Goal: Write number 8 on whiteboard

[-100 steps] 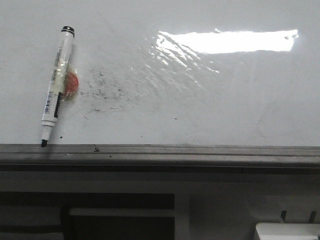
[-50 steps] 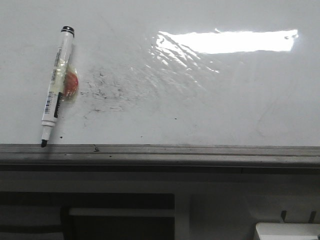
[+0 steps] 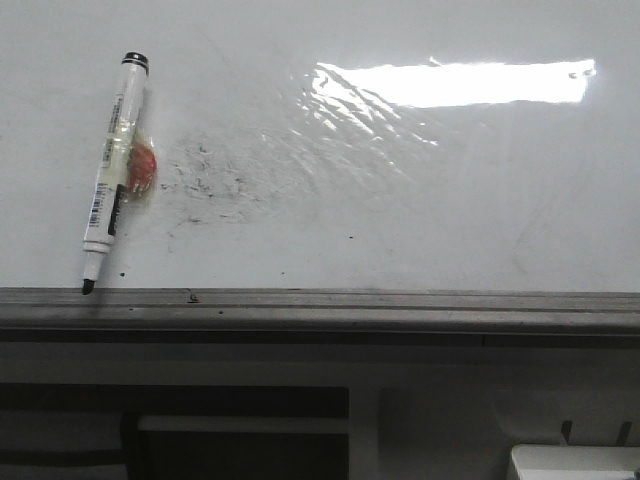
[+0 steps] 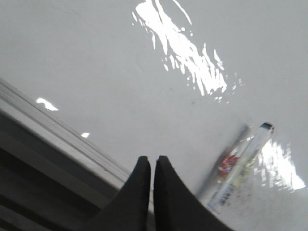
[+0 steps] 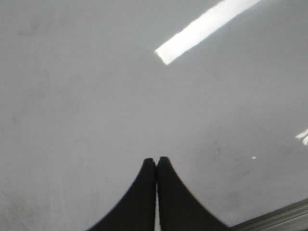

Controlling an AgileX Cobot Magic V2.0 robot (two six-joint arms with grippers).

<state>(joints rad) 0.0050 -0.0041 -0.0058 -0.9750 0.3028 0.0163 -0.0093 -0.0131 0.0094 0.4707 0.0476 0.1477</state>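
The whiteboard (image 3: 450,200) fills the front view, glossy white with a bright glare patch and a grey metal edge rail (image 3: 320,305). No drawn number 8 shows on it, only faint black specks and smudges (image 3: 205,180). A white marker (image 3: 115,165) with a black cap end, bare tip and red-and-yellow taped lump lies on the board at the left, tip at the rail. It also shows in the left wrist view (image 4: 238,166). My left gripper (image 4: 151,160) is shut and empty, above the rail beside the marker. My right gripper (image 5: 157,160) is shut and empty over bare board.
Below the rail is a grey table front with a dark recess (image 3: 175,430) and a white box corner (image 3: 575,462) at the lower right. The rail also crosses the left wrist view (image 4: 57,139) and the corner of the right wrist view (image 5: 279,216).
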